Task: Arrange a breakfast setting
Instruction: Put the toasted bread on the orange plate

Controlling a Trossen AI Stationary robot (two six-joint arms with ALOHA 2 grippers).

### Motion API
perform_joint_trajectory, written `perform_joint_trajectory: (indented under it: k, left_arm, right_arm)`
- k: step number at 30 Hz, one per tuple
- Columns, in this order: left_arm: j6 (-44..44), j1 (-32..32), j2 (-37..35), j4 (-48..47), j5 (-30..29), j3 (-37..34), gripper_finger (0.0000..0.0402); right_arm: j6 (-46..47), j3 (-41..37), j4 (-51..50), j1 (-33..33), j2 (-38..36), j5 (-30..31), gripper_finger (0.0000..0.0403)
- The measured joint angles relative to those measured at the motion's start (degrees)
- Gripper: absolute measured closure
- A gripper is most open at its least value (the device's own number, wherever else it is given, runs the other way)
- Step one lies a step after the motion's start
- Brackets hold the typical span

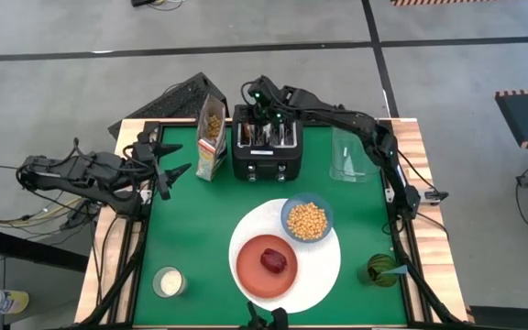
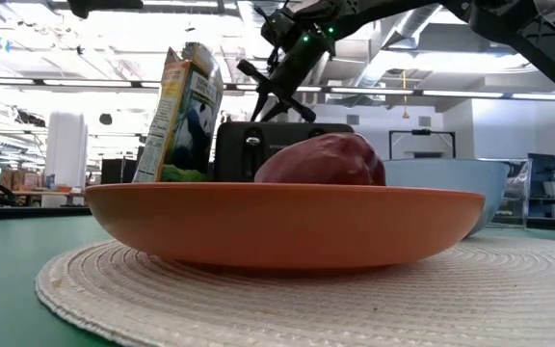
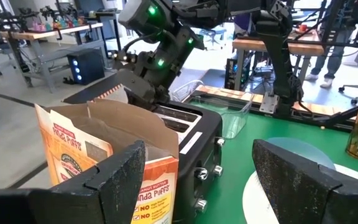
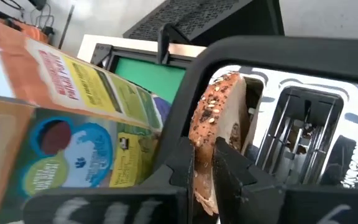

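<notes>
My right gripper [image 1: 266, 116] hangs over the black toaster [image 1: 265, 145] at the table's far side, shut on a seeded ring bagel [image 4: 219, 115] that stands on edge in a toaster slot. The gripper also shows above the toaster in the low view [image 2: 276, 94]. My left gripper [image 3: 210, 186] is open and empty at the table's left [image 1: 170, 163], beside the cereal box [image 1: 212, 136]. A dark red piece [image 1: 274, 260] lies on the red-orange plate [image 1: 250, 275], which sits on the large white placemat [image 1: 324, 275]. The blue bowl [image 1: 288, 207] of yellow cereal [image 1: 307, 221] rests on the white placemat's far edge. My right gripper pinches the bagel's upper part [image 4: 205, 177] between its two fingers [image 4: 184, 167], one on each flat face. The fingers come from above, pointing down. The bagel stands on edge, its lower part down in the toaster's slot.
A clear container [image 1: 351, 156] stands right of the toaster. A glass of white liquid [image 1: 169, 281] is at the near left. A dark green cup [image 1: 380, 272] with a blue handle [image 1: 396, 269] sticking out stands at the near right.
</notes>
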Motion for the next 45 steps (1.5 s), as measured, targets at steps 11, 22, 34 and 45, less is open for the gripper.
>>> perform_joint_trajectory:
  k: [11, 22, 34, 45]
  left_arm:
    - [-0.69, 0.02, 0.0, -1.66, -0.02, 0.0, 0.0119]
    - [-0.74, 0.01, 0.0, -1.66, 0.0, 0.0, 0.0119]
    - [-0.72, 0.01, 0.0, -1.67, 0.0, 0.0, 0.0119]
    - [0.59, 0.02, 0.0, -2.03, 0.0, 0.0, 0.0119]
  right_arm:
    - [-3.39, 6.36, -3.61, 0.64, -0.2, -0.92, 0.0348]
    - [-9.53, 11.4, -14.85, 4.07, -2.94, -1.65, 0.0348]
    - [-13.11, 11.44, -19.37, 13.59, -11.6, -1.23, 0.0348]
    - [-18.72, 11.44, -21.22, 29.13, -13.13, -0.83, 0.0348]
